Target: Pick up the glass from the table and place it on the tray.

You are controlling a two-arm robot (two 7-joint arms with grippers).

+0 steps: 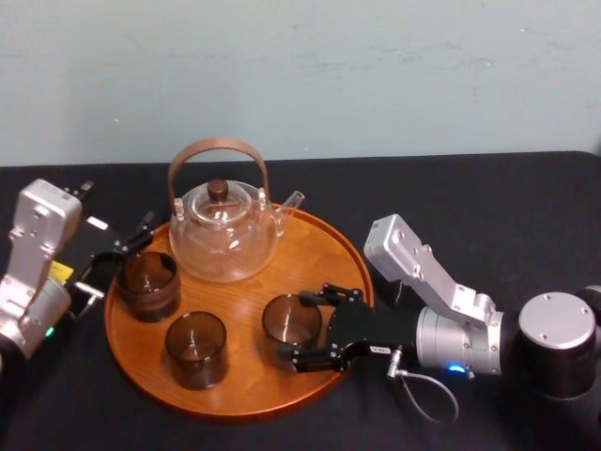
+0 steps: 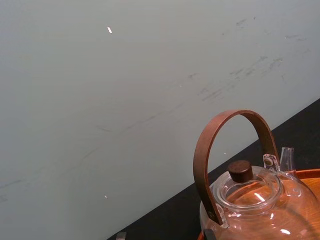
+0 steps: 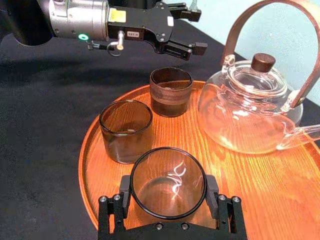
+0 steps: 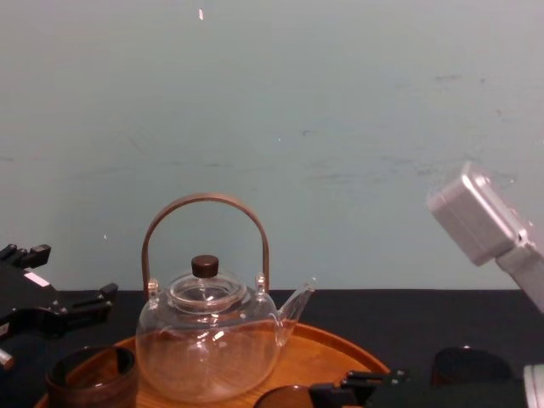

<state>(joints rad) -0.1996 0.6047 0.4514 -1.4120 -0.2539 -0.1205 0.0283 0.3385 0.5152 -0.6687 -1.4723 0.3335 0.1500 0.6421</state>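
Right gripper (image 1: pixel 297 327) reaches in from the tray's right side, low and nearly level, and its black fingers (image 3: pixel 212 189) sit against both sides of the smoky cylindrical glass (image 3: pixel 167 182), gripping it. That glass stands upright on the round orange-brown wooden tray (image 1: pixel 319 249), in its front right part.

Just to its left I see a second smoky glass (image 1: pixel 197 349), and farther back on the left a third, ribbed one (image 1: pixel 148 285). Behind them, the clear glass teapot (image 1: pixel 223 235) with its brown hoop handle and dark lid knob takes up the rear of the tray.

My left gripper (image 3: pixel 196 30) hovers by the ribbed glass at the tray's left edge, spread wide and empty.

I count four glasses, one teapot and one tray, all on the black tablecloth (image 1: pixel 470 207).
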